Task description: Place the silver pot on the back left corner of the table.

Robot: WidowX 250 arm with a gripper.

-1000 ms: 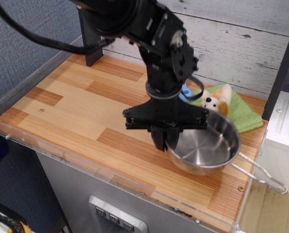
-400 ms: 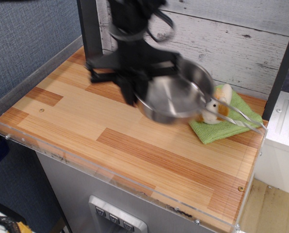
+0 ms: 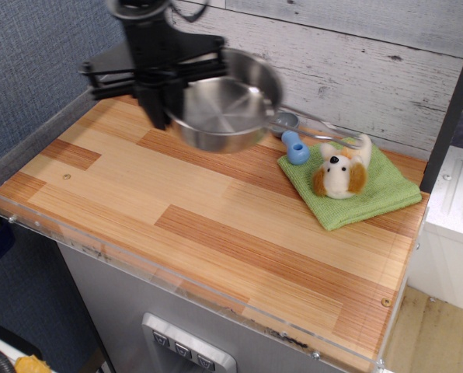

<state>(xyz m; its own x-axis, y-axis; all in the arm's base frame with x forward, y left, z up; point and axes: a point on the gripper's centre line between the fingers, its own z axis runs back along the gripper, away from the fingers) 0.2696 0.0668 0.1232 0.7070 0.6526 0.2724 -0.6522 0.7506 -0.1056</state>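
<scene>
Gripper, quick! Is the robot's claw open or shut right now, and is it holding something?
Gripper: shut on the rim of the silver pot, holding it up above the table near the back left.

- Pot: shiny, round, shallow steel pan, empty, slightly blurred. It sits high in the frame toward 11 o'clock, tilted a little, over the table's rear left part. Its thin wire loop handle runs toward 3 o'clock.
- Table: rectangular top of light and reddish-brown striped planks, edged with a clear acrylic rim; its long front edge faces 6 o'clock.
</scene>
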